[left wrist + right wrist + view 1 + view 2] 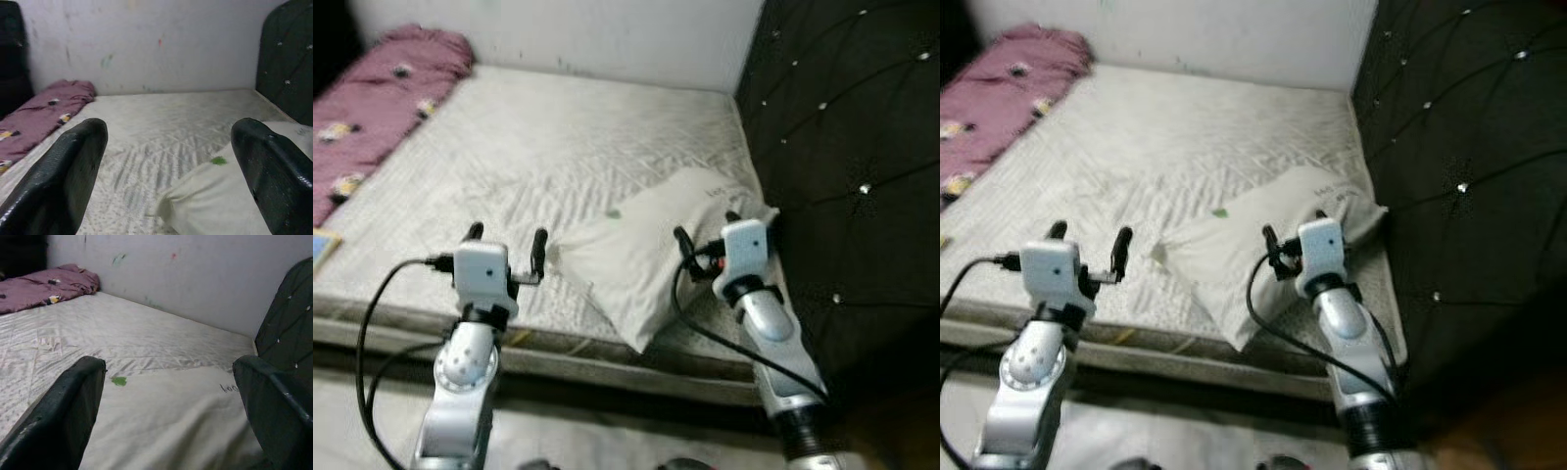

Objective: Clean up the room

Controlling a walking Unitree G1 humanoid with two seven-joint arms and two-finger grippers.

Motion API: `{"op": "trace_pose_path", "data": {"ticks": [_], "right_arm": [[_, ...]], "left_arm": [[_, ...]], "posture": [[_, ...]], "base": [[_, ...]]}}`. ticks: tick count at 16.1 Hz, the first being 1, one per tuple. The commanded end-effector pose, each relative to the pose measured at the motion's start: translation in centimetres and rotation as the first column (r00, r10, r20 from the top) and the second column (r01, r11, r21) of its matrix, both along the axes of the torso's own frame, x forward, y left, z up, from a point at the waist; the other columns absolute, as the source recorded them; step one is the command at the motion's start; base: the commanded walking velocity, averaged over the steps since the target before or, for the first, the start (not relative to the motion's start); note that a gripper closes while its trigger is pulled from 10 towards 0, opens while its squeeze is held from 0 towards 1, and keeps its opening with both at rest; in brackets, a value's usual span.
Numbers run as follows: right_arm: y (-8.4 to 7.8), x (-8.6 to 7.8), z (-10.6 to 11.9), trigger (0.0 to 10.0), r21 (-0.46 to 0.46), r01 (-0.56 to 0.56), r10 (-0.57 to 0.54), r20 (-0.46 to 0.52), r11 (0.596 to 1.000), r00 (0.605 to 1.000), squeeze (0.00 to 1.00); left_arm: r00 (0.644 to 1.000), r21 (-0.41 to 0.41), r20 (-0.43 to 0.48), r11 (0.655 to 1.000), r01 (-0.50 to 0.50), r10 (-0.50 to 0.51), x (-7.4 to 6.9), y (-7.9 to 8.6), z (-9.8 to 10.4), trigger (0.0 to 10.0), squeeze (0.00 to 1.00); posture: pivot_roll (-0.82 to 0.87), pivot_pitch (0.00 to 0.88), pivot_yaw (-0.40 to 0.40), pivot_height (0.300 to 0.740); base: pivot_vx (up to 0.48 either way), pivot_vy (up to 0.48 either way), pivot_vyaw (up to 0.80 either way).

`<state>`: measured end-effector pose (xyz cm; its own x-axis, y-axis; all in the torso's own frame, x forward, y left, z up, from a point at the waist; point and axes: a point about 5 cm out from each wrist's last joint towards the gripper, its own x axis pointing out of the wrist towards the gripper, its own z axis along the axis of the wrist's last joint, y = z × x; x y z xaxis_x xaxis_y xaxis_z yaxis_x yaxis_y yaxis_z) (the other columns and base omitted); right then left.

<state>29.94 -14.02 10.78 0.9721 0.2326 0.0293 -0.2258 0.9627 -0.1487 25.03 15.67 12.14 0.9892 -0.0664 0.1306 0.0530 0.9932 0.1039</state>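
A white pillow (646, 250) lies askew on the bed's near right part, one corner hanging over the mattress edge and a small green speck (614, 212) on it. My right gripper (705, 233) hovers open just above the pillow's right end, close to the headboard; the pillow (171, 421) spreads between its fingers. My left gripper (506, 243) is open over the bare sheet, just left of the pillow's near corner (205, 196). A crumpled maroon blanket (382, 98) lies along the bed's far left side.
The white mattress (568, 137) runs back to a pale wall (161, 44). A black tufted headboard (852, 147) stands along the right. A small flat book-like thing (321, 247) lies at the bed's left edge. Pale floor (372, 411) is below the near bed edge.
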Motion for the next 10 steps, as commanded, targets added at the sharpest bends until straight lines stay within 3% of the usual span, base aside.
{"op": "trace_pose_path", "data": {"ticks": [1,4,10], "right_arm": [[-0.28,0.14,0.57,10.0,-0.004,0.009,-0.009,0.022,1.000,1.000,0.00],[-0.30,0.13,0.56,10.0,0.000,0.011,-0.011,0.022,1.000,1.000,0.00],[-0.34,0.18,0.59,10.0,0.000,0.012,-0.012,0.022,1.000,1.000,0.00]], "left_arm": [[0.999,-0.014,0.021,0.999,0.041,-0.040,-0.05,-0.43,0.42,10.0,0.00],[0.999,-0.013,0.023,0.999,0.047,-0.047,-0.13,-0.44,0.45,10.0,0.00],[0.997,-0.019,0.029,0.998,0.068,-0.067,-0.21,-0.55,0.51,10.0,0.00]], "posture": [[-0.04,0.022,-0.021,0.740],[-0.05,0.023,-0.021,0.740],[-0.05,0.024,-0.024,0.740]], "base": [[0.000,0.000,0.00],[0.000,0.000,0.00],[0.279,0.000,0.00]]}}
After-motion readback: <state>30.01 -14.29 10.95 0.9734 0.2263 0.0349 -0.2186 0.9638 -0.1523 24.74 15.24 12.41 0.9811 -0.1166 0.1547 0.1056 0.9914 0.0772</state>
